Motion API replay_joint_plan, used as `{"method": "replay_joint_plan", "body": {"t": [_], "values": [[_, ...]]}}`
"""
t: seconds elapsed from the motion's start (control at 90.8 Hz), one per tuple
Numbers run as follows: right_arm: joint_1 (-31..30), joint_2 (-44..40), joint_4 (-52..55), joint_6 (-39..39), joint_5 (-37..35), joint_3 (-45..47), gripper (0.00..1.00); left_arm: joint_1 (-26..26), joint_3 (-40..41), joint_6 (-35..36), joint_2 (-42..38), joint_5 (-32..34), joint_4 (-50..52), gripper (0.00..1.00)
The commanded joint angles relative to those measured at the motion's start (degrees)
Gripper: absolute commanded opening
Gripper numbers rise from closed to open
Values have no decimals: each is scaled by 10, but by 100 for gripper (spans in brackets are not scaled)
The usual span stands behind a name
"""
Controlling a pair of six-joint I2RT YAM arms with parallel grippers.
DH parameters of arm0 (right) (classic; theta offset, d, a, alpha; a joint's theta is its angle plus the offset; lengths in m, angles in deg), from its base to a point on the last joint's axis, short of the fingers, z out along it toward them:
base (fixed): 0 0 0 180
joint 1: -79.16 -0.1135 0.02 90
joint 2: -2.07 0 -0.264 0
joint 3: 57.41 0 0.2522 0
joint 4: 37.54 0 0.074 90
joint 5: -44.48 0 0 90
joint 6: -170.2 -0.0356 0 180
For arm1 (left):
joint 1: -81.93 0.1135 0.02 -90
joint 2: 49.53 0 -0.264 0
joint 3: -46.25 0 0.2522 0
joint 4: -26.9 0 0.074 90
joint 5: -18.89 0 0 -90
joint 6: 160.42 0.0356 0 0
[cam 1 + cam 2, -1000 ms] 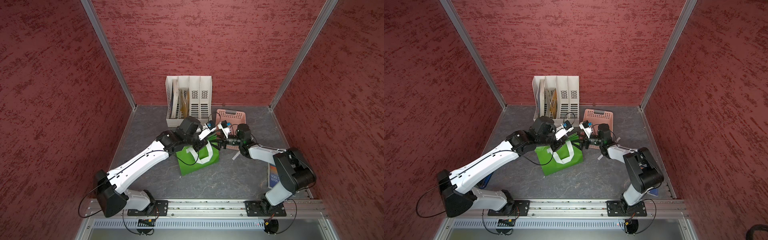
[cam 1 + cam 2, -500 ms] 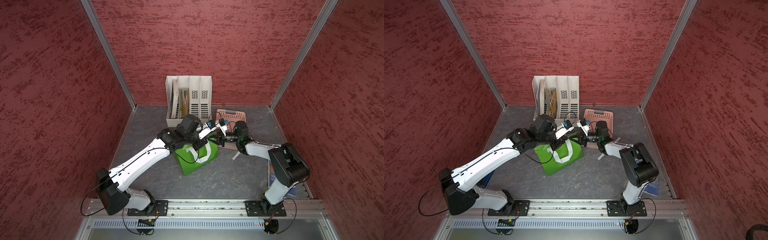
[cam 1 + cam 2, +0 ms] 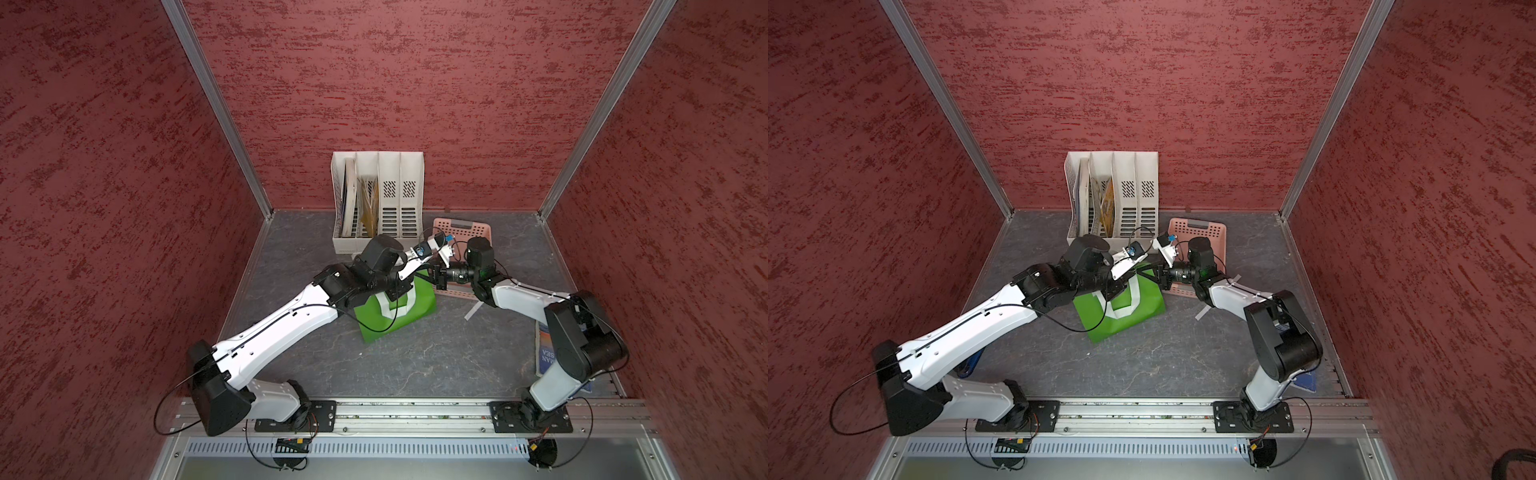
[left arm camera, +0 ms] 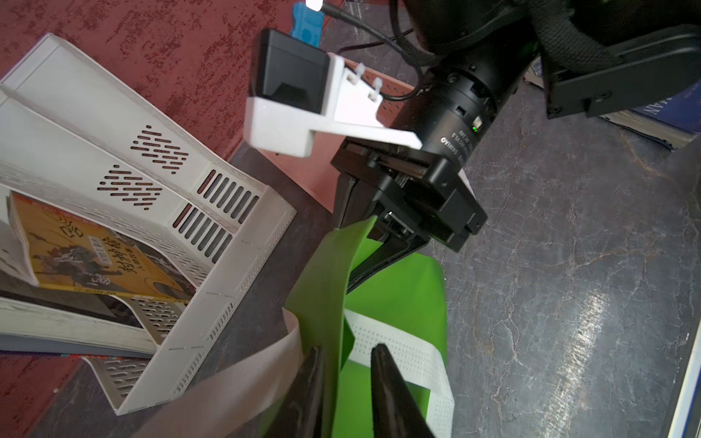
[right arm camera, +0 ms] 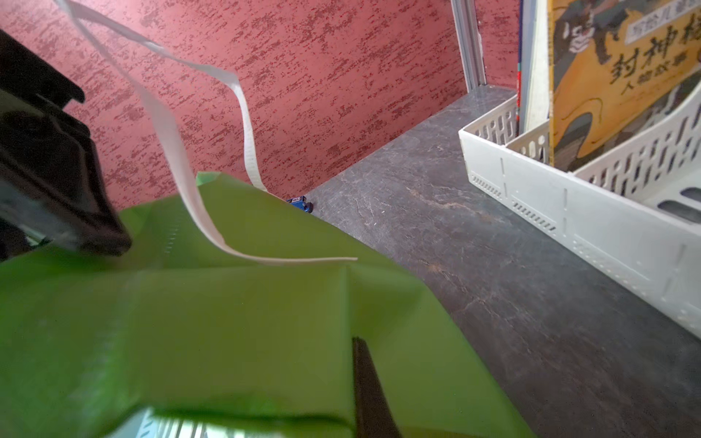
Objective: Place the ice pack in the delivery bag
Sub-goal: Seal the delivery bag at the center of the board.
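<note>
The green delivery bag (image 3: 399,311) stands on the grey floor at mid-table, with its white strap handle (image 4: 402,352) across its side. My left gripper (image 3: 394,292) hangs over the bag's far rim. In the left wrist view its jaws (image 4: 347,364) stand slightly apart, with the green rim fabric (image 4: 326,303) between them against one finger. My right gripper (image 3: 432,277) is shut on the bag's right rim. In the right wrist view green fabric (image 5: 227,322) covers all but one finger (image 5: 366,383). The ice pack is out of view.
A white file organizer (image 3: 378,199) with books stands at the back, close behind the bag. A pink perforated basket (image 3: 461,228) sits behind my right wrist. A book (image 3: 545,353) lies by the right wall, and a white strip (image 3: 473,311) lies on the floor.
My right gripper moved left to the bag's rim and shut on it. My left gripper's jaws, shut before, have parted a little. The bag has shifted slightly.
</note>
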Motion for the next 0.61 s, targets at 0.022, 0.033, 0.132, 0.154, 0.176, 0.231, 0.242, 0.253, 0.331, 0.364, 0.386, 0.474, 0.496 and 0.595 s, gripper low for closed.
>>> {"method": "replay_joint_plan", "body": {"t": [0.022,0.033,0.132,0.154,0.176,0.231,0.242,0.253,0.331,0.364,0.386,0.474,0.496,0.595], "values": [[-9,-71,16,-54,-77,33,0,-7,28,0,-28,41,-55,23],[-11,-75,18,-59,-81,36,0,-7,31,-1,-28,44,-55,23],[-36,-97,40,-74,-124,55,0,-11,49,-3,-27,52,-66,29],[-42,-106,49,-74,-132,57,0,-12,52,-4,-26,53,-70,32],[-53,-118,60,-75,-144,60,0,-12,54,-5,-25,54,-72,34],[-61,-128,71,-83,-165,65,0,-12,58,-4,-21,58,-76,41],[-61,-128,71,-83,-165,65,0,-12,59,-4,-21,60,-77,42],[-63,-130,70,-88,-168,69,0,-12,59,-4,-20,61,-78,42],[-65,-141,52,-100,-177,91,1,-11,62,-1,-15,66,-84,49],[-65,-145,45,-102,-181,102,8,-11,64,1,-14,67,-84,51],[-65,-148,40,-100,-180,108,12,-11,64,2,-13,68,-84,51],[-65,-160,41,-73,-187,128,41,-12,65,3,-9,75,-84,51],[-66,-163,42,-60,-188,132,49,-11,66,3,-9,74,-85,51],[-66,-162,46,4,-202,137,66,-13,69,2,-10,64,-88,51]]}}
